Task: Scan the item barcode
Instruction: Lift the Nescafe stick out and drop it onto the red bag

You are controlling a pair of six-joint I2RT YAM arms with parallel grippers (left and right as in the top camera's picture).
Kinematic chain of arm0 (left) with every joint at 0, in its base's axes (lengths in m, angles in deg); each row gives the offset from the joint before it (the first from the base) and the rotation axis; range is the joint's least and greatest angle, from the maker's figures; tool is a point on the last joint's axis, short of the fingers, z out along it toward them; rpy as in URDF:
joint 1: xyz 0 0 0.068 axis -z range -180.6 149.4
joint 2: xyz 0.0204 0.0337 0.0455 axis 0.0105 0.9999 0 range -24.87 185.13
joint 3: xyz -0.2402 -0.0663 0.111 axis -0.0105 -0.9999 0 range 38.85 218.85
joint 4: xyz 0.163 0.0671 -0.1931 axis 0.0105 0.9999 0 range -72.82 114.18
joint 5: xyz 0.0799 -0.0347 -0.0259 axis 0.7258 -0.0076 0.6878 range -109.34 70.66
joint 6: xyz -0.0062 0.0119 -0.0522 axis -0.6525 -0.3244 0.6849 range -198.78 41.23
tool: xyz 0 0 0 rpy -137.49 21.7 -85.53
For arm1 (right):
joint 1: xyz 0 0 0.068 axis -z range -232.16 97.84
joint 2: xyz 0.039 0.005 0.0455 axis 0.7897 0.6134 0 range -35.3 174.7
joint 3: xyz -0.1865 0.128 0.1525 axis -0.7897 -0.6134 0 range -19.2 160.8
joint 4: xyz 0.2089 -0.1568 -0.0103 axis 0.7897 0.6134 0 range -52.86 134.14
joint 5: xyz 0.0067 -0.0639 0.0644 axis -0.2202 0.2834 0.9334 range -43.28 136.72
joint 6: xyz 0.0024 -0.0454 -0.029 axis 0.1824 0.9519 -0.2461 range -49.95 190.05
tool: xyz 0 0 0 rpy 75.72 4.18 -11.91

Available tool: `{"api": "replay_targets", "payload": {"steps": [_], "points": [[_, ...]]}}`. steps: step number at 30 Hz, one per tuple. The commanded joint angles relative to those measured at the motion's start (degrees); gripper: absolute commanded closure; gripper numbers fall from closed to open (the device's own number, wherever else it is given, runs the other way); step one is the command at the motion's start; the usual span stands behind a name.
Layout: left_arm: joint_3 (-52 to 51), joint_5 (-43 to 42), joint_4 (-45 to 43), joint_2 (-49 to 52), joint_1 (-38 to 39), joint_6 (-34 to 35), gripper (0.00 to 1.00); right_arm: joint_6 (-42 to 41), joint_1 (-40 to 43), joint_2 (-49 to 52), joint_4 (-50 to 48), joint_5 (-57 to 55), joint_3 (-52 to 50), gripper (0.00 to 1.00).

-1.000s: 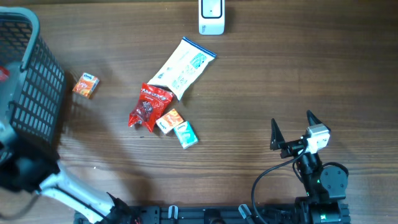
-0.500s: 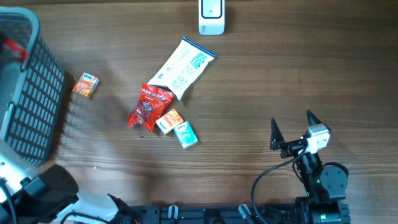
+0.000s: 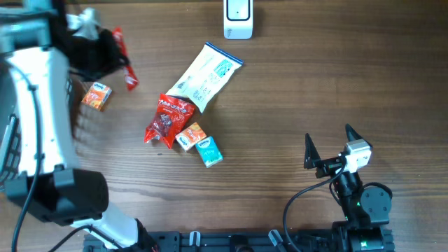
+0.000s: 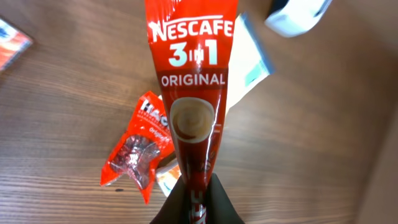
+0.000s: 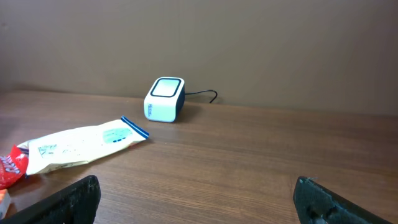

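Txt on red sachet [image 4: 189, 93]: "NESCAFE 3in1 ORIGINAL"

nescafe sachet [image 4: 191, 93] top cut off; scanner [image 3: 238, 19] cropped at edge

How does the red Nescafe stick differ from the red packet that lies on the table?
The Nescafe stick is long and narrow; the red packet is shorter, wider and crinkled. The stick is pinched at its lower end in the left claw, up off the table; the packet lies on the table, its upper end meeting the white pouch. Both are red with white lettering.
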Motion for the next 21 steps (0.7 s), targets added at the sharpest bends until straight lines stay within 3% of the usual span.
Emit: {"api": "replay_targets", "payload": {"steps": [1,11,12,13,14,15,18,21], "points": [[-8.96,5.20,-5.16,0.90,4.74,0.37,0.96,0.70,0.22,0.04,-0.20,-0.63,-0.07,0.00],[-29.24,5.16,-23.41,0.96,12.50,6.88,0.93,0.68,0.22,0.04,-0.20,-0.63,-0.04,0.00],[-29.83,5.16,-24.04,0.96,12.94,7.23,0.85,0.66,0.22,0.04,-0.20,-0.63,-0.07,0.00],[-30.01,5.18,-24.35,0.96,13.22,7.34,0.72,0.68,0.22,0.04,-0.20,-0.63,-0.04,0.00],[-30.03,5.18,-24.59,0.96,13.51,7.32,0.38,0.68,0.22,0.04,-0.20,-0.63,-0.07,0.00],[-30.03,5.16,-24.81,0.94,13.60,7.34,0.17,0.68,0.22,0.04,-0.20,-0.63,-0.04,0.00],[-29.79,4.92,-24.98,0.94,13.46,7.37,0.01,0.68,0.22,0.04,-0.20,-0.63,-0.07,0.00],[-29.62,1.84,-24.92,0.13,12.17,8.17,0.00,0.68,0.22,0.04,-0.20,-0.63,-0.07,0.01]]}}
